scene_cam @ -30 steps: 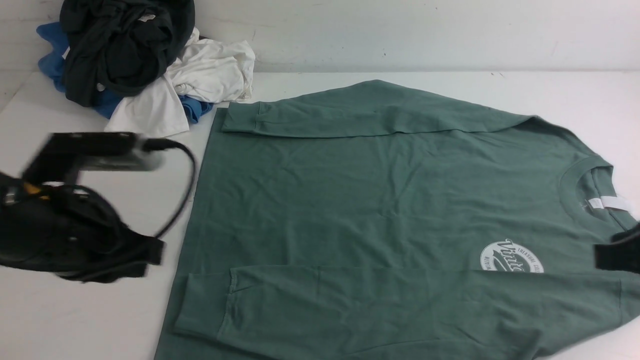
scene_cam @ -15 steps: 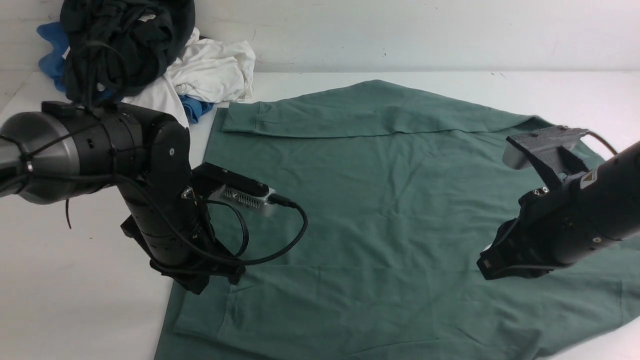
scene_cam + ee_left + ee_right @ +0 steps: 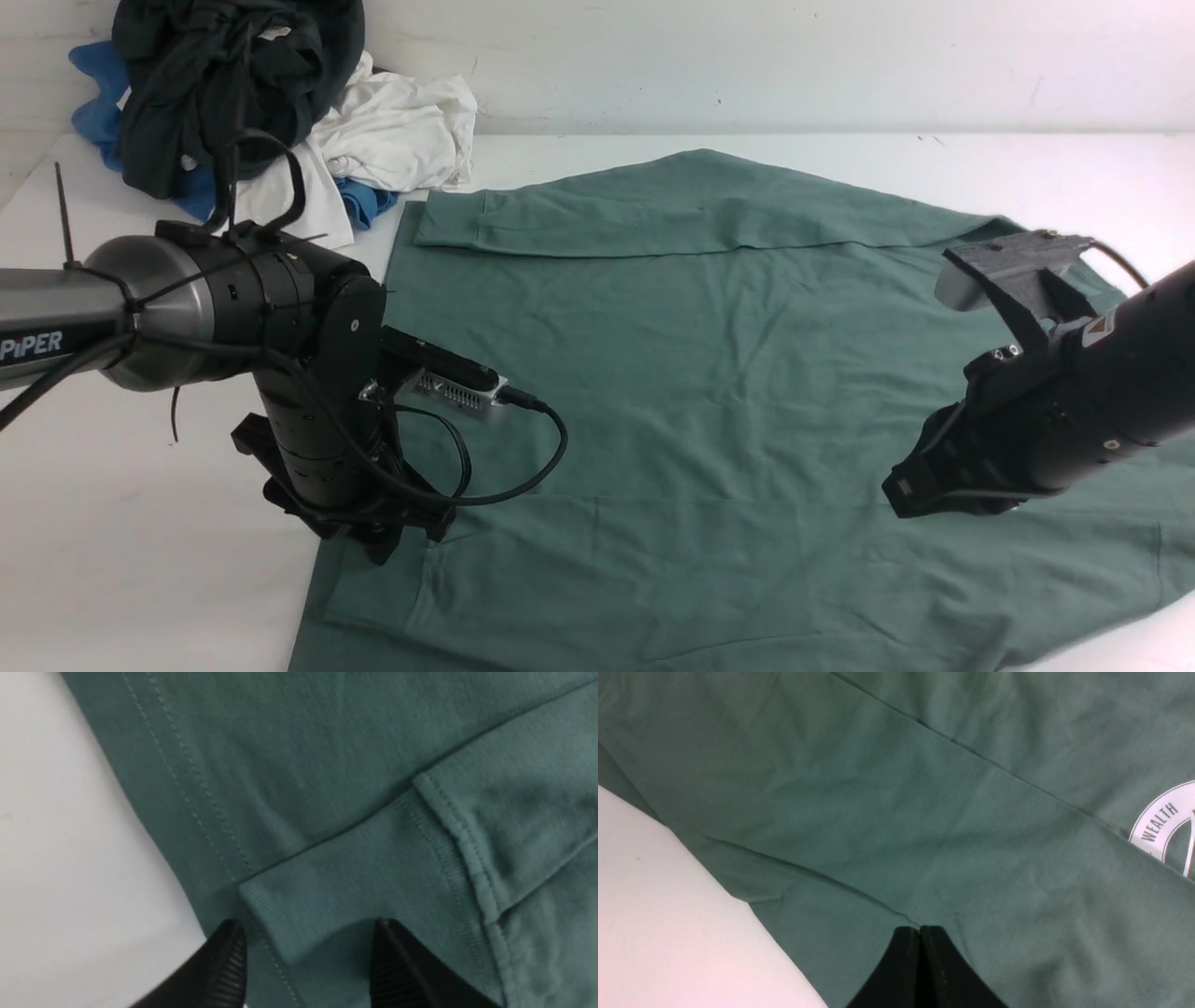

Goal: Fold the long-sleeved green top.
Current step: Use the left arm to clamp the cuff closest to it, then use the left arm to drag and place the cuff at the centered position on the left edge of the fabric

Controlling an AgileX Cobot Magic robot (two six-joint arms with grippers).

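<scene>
Cotton jersey, the green long-sleeved top point(image 3: 709, 373) lies flat on the white surface point(image 3: 140, 579), sleeves folded inward, the ridged black left fingers point(image 3: 224, 961) spread apart over its ribbed cuff point(image 3: 336, 891), the right fingers point(image 3: 906, 970) pressed together, empty.

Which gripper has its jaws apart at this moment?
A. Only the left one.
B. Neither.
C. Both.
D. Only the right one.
A: the left gripper shows a wide gap between its fingers, above a cuff of the green long-sleeved top, while the right gripper has its fingers pressed together.
</scene>
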